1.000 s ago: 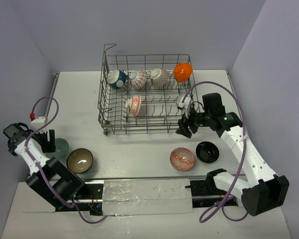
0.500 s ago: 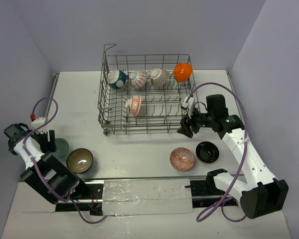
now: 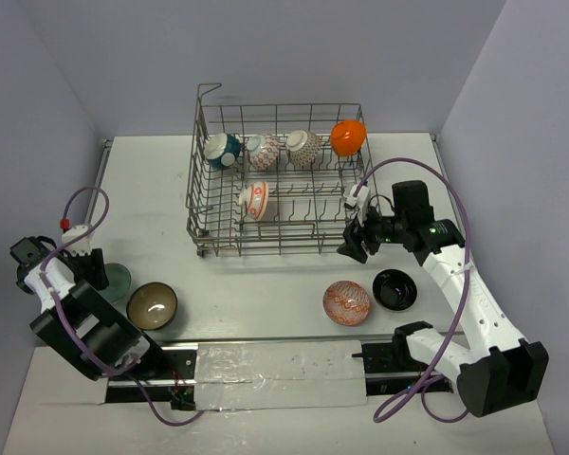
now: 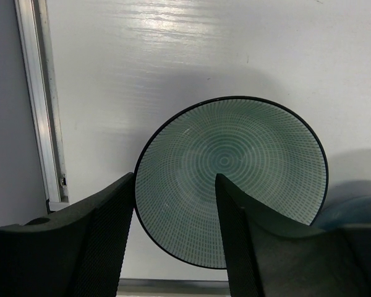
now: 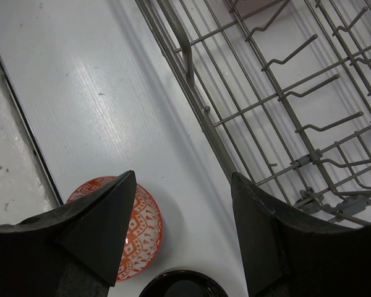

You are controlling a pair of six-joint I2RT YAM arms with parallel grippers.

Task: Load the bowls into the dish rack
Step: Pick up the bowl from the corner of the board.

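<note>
A pale green bowl (image 4: 235,167) with a dark rim sits on the table at the far left (image 3: 119,279). My left gripper (image 4: 175,179) is open astride its near rim, one finger outside and one inside; from above the gripper (image 3: 93,270) covers the bowl's left side. A brown bowl (image 3: 153,304) stands just to the right. The dish rack (image 3: 266,250) holds several bowls on edge, among them a teal one (image 3: 222,150) and an orange one (image 3: 348,136). My right gripper (image 3: 353,248) hangs open and empty at the rack's front right corner (image 5: 182,176).
A red-patterned bowl (image 3: 347,302) (image 5: 139,235) and a black bowl (image 3: 394,289) (image 5: 182,288) sit on the table below the right gripper. The rack's wire tines (image 5: 297,93) lie left of the right fingers. A metal rail (image 4: 43,105) runs along the table's left edge.
The left jaws have narrowed around the pale green bowl's rim and the left arm has settled slightly lower. The right gripper drifted a little right, then held still.
</note>
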